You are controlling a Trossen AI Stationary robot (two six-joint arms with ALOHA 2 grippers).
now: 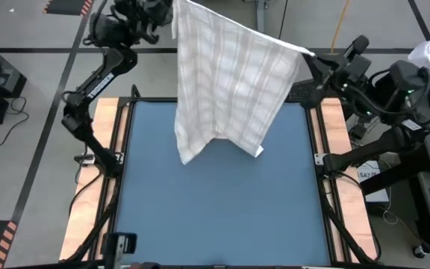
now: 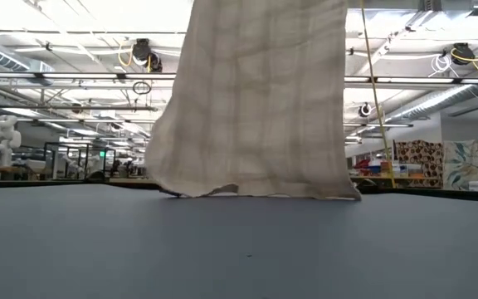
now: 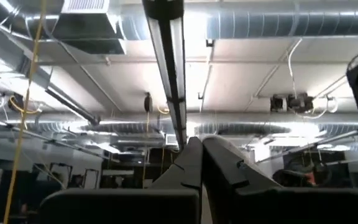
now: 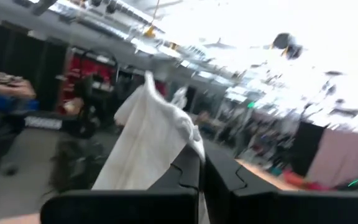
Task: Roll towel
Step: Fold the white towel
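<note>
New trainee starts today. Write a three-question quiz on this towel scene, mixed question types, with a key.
1. True or false: the towel lies flat on the table.
2. Which grippers hold the towel? A) left only B) right only C) both
3. Fill in: in the low view, the towel's bottom edge hangs down to the ____.

Key
1. False. It hangs upright, held by its top corners.
2. C. The left gripper and the right gripper are each shut on a top corner, high above the table's far edge.
3. Table. The edge reaches the blue surface; whether it rests there or just brushes it cannot be told.
</note>
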